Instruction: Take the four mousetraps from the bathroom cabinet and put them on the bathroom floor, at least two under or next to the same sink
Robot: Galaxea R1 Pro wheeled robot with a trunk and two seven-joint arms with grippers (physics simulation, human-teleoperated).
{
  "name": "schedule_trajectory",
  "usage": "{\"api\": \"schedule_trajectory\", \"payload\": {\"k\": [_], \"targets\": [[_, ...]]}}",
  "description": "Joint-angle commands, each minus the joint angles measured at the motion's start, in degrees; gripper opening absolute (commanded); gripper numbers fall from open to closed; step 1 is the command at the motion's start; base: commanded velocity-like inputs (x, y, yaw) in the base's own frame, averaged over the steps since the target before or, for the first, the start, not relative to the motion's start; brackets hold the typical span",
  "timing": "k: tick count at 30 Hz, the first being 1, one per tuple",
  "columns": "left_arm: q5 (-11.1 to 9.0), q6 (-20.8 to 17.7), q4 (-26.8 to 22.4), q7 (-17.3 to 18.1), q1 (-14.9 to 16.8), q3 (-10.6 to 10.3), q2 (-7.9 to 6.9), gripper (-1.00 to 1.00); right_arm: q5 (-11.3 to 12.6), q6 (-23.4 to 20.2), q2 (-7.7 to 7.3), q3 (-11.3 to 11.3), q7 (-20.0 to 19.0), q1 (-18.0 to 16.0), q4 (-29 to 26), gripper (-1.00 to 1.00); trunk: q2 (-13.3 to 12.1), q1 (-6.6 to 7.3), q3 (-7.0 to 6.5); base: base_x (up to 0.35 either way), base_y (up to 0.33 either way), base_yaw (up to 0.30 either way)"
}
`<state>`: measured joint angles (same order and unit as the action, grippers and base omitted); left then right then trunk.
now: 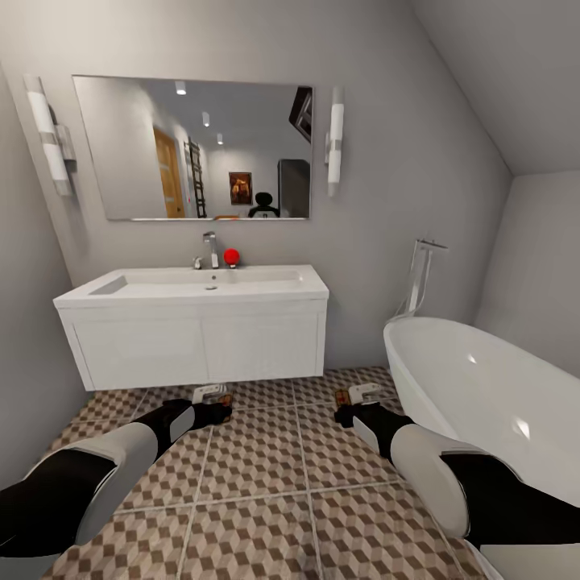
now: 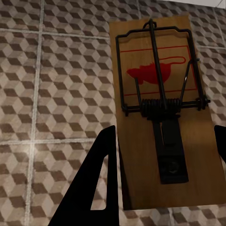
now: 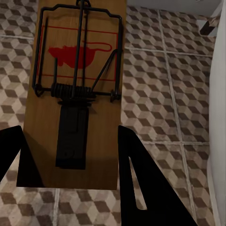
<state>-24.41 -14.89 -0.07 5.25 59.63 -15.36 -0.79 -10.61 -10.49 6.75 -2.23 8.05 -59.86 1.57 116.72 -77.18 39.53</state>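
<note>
Both arms reach forward and low over the bathroom floor (image 1: 258, 467) in front of the white sink (image 1: 193, 300). My left gripper (image 1: 211, 396) is shut on a mousetrap (image 2: 141, 155), a wooden slab with a black wire spring and a red mouse print, held between its black fingers (image 2: 94, 183). A second mousetrap (image 3: 42, 132) of the same look sits between the fingers (image 3: 141, 183) of my right gripper (image 1: 360, 395), which is shut on it. Cube-patterned tiles (image 2: 47, 94) lie behind both traps. The cabinet is in view.
A white bathtub (image 1: 483, 395) with a chrome tap stands at the right, close to my right arm. The white vanity under the sink hangs off the floor. A red object (image 1: 232, 256) sits by the faucet. A grey wall closes the left side.
</note>
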Motion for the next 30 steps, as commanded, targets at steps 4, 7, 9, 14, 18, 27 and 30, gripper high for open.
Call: {"api": "schedule_trajectory", "payload": {"k": [4, 7, 9, 14, 18, 27, 30], "targets": [[-0.5, -0.2, 0.0, 0.1, 0.0, -0.5, -0.07, -1.00, -0.4, 1.9, 0.02, -0.2, 0.1, -0.1, 0.1, -1.00, 1.7, -0.88, 0.78, 0.000, 0.000, 0.000], [-0.5, -0.2, 0.0, 0.1, 0.0, -0.5, -0.08, -1.00, -0.4, 2.9, 0.00, -0.2, 0.1, -0.1, 0.1, -1.00, 2.9, -1.54, 1.32, 0.000, 0.000, 0.000], [-0.5, -0.2, 0.0, 0.1, 0.0, -0.5, -0.09, -1.00, -0.4, 3.3, 0.01, -0.2, 0.1, -0.1, 0.1, -1.00, 3.7, -1.97, 1.68, 0.000, 0.000, 0.000], [-0.5, -0.2, 0.0, 0.1, 0.0, -0.5, -0.09, -1.00, -0.4, 3.5, 0.00, -0.2, -0.1, -0.1, 0.1, -1.00, 5.7, -3.07, 2.58, 0.000, 0.000, 0.000], [-0.5, -0.2, 0.0, 0.1, 0.0, -0.5, -0.09, -1.00, -0.4, 3.4, 0.01, -0.2, -0.2, -0.1, 0.1, -1.00, 7.3, -3.95, 3.30, 0.000, 0.000, 0.000], [-0.5, -0.2, 0.0, 0.1, 0.0, -0.5, -0.09, -1.00, -0.4, 3.4, -0.03, -0.2, -0.2, 0.0, 0.1, -1.00, 10.9, -5.93, 4.91, 0.000, 0.000, 0.000], [-0.5, -0.2, 0.0, 0.1, 0.0, -0.5, -0.09, -1.00, -0.4, 3.4, 0.00, -0.2, -0.2, 0.0, 0.1, -1.00, 12.1, -6.59, 5.45, 0.000, 0.000, 0.000]]}}
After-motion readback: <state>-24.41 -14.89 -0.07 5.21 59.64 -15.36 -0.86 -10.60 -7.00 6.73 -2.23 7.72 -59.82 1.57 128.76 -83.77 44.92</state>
